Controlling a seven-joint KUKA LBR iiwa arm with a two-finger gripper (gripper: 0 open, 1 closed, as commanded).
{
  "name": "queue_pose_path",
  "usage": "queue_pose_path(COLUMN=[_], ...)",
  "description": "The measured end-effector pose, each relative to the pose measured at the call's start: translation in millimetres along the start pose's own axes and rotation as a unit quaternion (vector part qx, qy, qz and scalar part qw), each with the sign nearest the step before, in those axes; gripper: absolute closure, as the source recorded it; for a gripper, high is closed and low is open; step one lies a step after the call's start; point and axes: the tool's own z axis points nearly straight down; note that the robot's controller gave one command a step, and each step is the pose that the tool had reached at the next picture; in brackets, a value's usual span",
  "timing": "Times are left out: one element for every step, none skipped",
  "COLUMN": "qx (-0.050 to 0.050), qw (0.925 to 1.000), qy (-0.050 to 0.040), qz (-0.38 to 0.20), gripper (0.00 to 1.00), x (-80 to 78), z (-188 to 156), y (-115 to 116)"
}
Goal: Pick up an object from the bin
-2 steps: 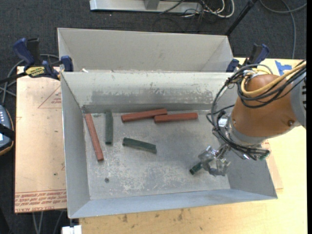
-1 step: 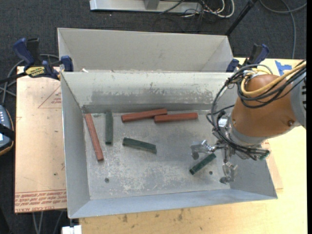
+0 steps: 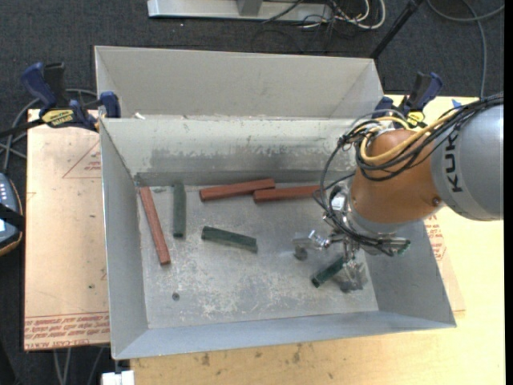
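The arm comes in from the right, its grey link sloping down over the rim of the grey metal bin. The orange-covered wrist, looped with black cables, hangs above the bin's right side. The wrist points steeply downward, putting the gripper low over the floor in the front right corner.

The two metal fingers are spread apart, released, gripping nothing. One tip sits toward the bin's middle and the other toward the front right wall.

Just beside that front tip lies a short dark green rectangular stick, flat on the floor and angled. It's roughly between the tips, but whether either tip touches it I can't tell.

The rest is well apart from the gripper:
- A second dark green bar lies flat near the centre.
- A third green bar runs front to back at the left.
- Next to that one, a long reddish-brown wooden bar lies along the foot of the left wall.
- Two more reddish-brown bars lie nearly end to end at the back wall.
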Motion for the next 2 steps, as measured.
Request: queue_pose_path(qx=[0.002,0.006], qw=[1.0,1.0], qy=[-0.0005,-0.0033], qz=[0.0,0.004], gripper=[1.0,1.0], x=[-0.2,-1.4], z=[-4,-193], y=[-1,-1])
